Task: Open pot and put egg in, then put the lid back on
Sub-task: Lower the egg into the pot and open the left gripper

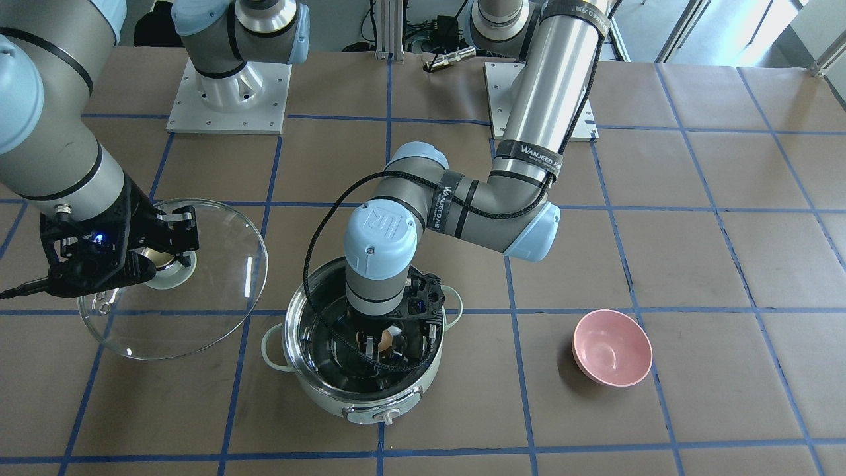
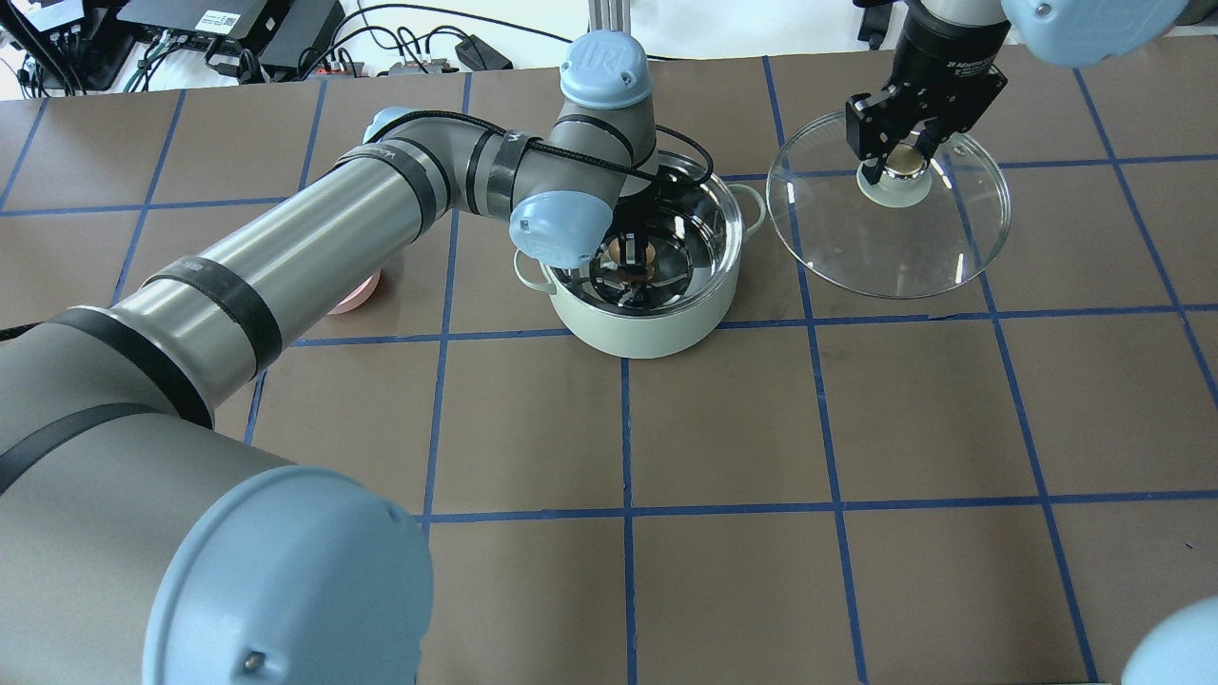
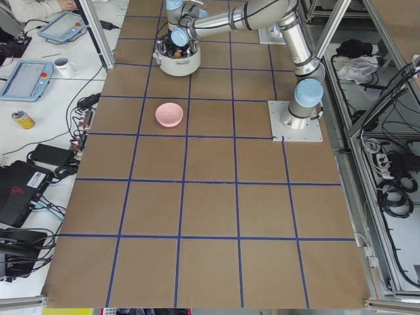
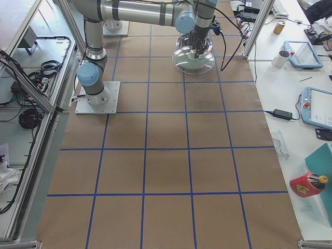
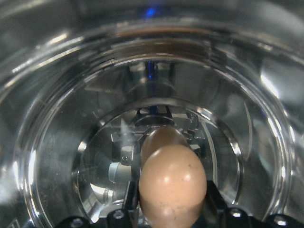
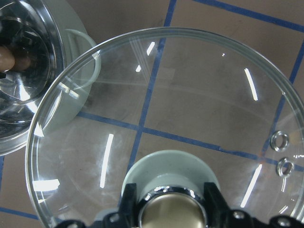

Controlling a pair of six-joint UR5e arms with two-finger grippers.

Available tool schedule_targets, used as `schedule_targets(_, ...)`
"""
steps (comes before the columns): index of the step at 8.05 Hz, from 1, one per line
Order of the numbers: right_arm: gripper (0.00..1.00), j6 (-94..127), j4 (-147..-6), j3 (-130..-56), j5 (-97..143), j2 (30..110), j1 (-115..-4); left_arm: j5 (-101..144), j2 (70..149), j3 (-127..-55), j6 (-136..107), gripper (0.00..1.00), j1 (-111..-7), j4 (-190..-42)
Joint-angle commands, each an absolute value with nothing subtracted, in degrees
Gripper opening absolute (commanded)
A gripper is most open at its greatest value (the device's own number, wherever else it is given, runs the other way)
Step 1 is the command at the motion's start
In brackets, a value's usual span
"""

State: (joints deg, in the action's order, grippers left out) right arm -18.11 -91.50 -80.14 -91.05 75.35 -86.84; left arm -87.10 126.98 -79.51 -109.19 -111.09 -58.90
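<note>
Egg (image 5: 172,185) is clamped in the left pincer (image 1: 378,344), low inside the pot (image 2: 647,328), right over the shiny steel bottom. Its reflection sits just behind it in the left wrist view, but I can't tell if it's touching down. Pot is open, mid-table (image 1: 727,264). Right pincer (image 2: 899,157) is clamped on the knob of the glass lid (image 2: 885,247) and holds it beside the pot on the robot's right. It looks tilted and off the table, rim close to the pot's loop handle (image 6: 88,57). My read: step two, egg placement, release not yet done. Next move calls for easing down the last bit and parting the pincer slowly so the egg doesn't drop or roll on slick steel. Then pull the left arm straight up, with its black cable (image 1: 317,264) clear of the rim, before the lid swings over. Lid then needs centring and a level descent. Pink bowl (image 1: 611,347) is well apart, not involved. Readable text: "WANJEED" on the black strap (image 1: 529,153) round the left arm, "UR" on the blue joint cap (image 1: 385,221). Lettering on the right wrist is too small to read.
</note>
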Motion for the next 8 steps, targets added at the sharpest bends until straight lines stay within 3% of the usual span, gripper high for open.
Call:
schedule_targets(1, 0.0, -18.11, -91.58, -80.24, -91.05, 75.24, -86.84, -87.01, 126.83, -79.72, -109.16, 0.58, -111.09, -58.71)
schedule_targets(3, 0.0, -18.11, -91.5, -80.24, -91.06, 75.23, -86.84, -87.01, 126.56, -79.72, -108.72, 0.69, -111.09, -58.62)
schedule_targets(8, 0.0, -18.02, -91.5, -80.24, -91.05, 75.41, -86.84, -87.8, 119.55, -79.45, -100.66, 0.68, -111.01, -64.39)
